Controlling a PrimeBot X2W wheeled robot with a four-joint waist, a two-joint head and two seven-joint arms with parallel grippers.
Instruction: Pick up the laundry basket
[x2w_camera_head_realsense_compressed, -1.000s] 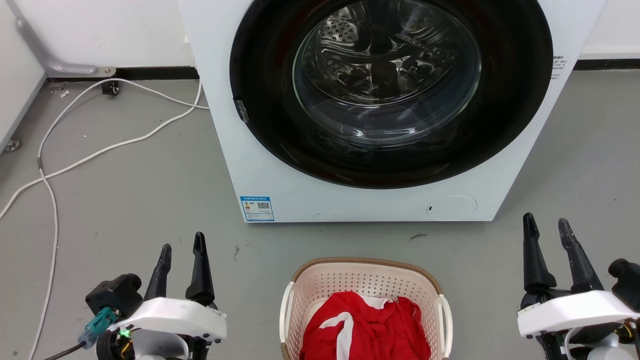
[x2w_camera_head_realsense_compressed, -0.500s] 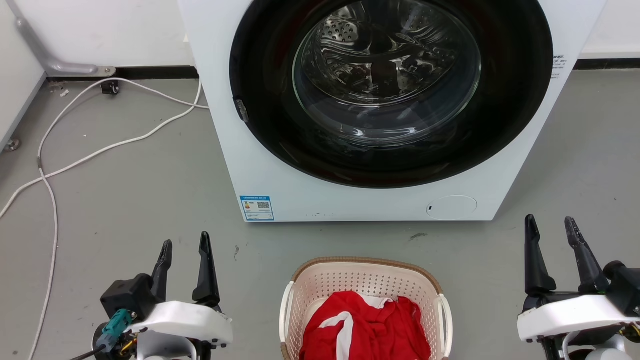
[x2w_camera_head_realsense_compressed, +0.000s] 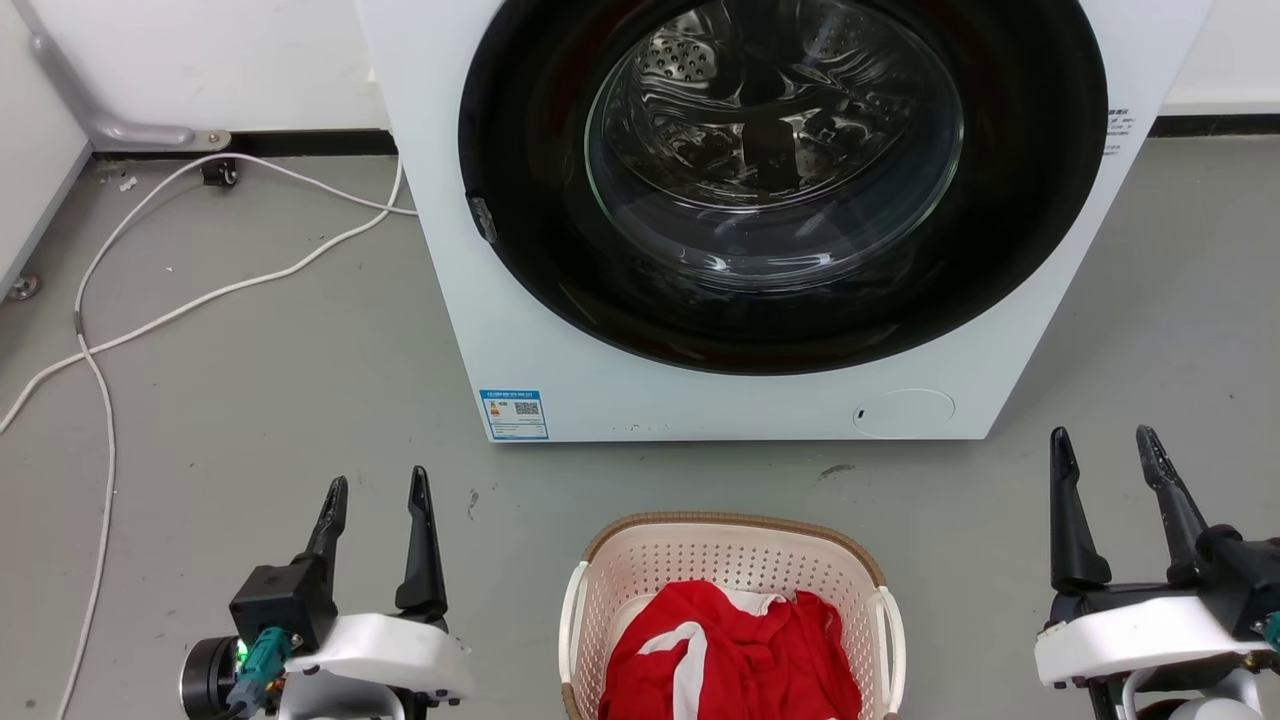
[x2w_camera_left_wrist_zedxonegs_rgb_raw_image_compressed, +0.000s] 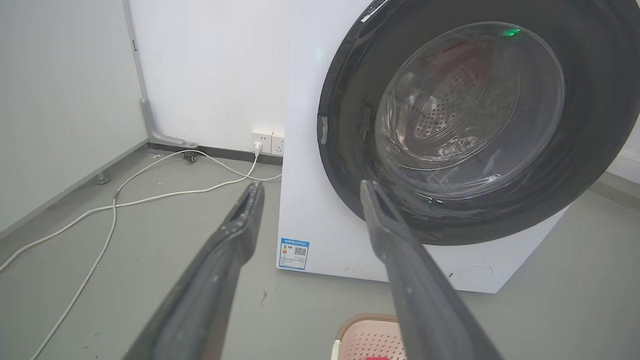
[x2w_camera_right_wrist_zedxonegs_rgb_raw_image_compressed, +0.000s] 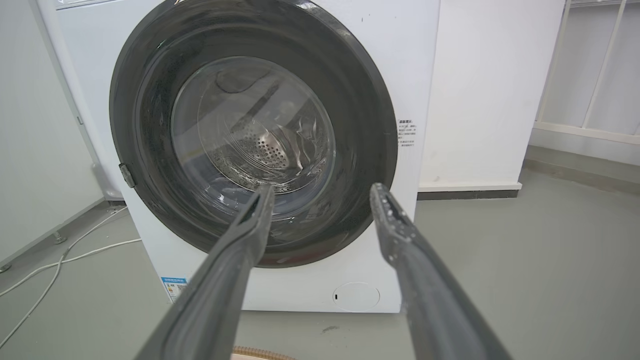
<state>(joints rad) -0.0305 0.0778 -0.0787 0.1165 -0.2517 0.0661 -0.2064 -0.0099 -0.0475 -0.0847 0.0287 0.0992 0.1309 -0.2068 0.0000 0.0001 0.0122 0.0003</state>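
The laundry basket (x2w_camera_head_realsense_compressed: 730, 560), cream with perforated walls, a brown woven rim and white side handles, stands on the grey floor at the bottom centre of the head view with red and white clothes (x2w_camera_head_realsense_compressed: 730, 655) in it. Its far rim also shows as the laundry basket (x2w_camera_left_wrist_zedxonegs_rgb_raw_image_compressed: 367, 335) low in the left wrist view and as a brown sliver (x2w_camera_right_wrist_zedxonegs_rgb_raw_image_compressed: 257, 354) in the right wrist view. My left gripper (x2w_camera_head_realsense_compressed: 377, 485) hangs open to the basket's left, apart from it. On the basket's right my right gripper (x2w_camera_head_realsense_compressed: 1100, 445) is open too, holding nothing.
A white front-loading washer (x2w_camera_head_realsense_compressed: 600, 380) with a dark round door and glass window (x2w_camera_head_realsense_compressed: 775, 140) stands right behind the basket. White cables (x2w_camera_head_realsense_compressed: 100, 340) trail over the floor at the left, leading to wall sockets (x2w_camera_left_wrist_zedxonegs_rgb_raw_image_compressed: 267, 142). A grey bracket (x2w_camera_head_realsense_compressed: 110, 125) meets the back wall.
Both arms have shifted slightly: the left gripper moved a little right and lower in the head view, and the right gripper turned a little. The basket has not moved.
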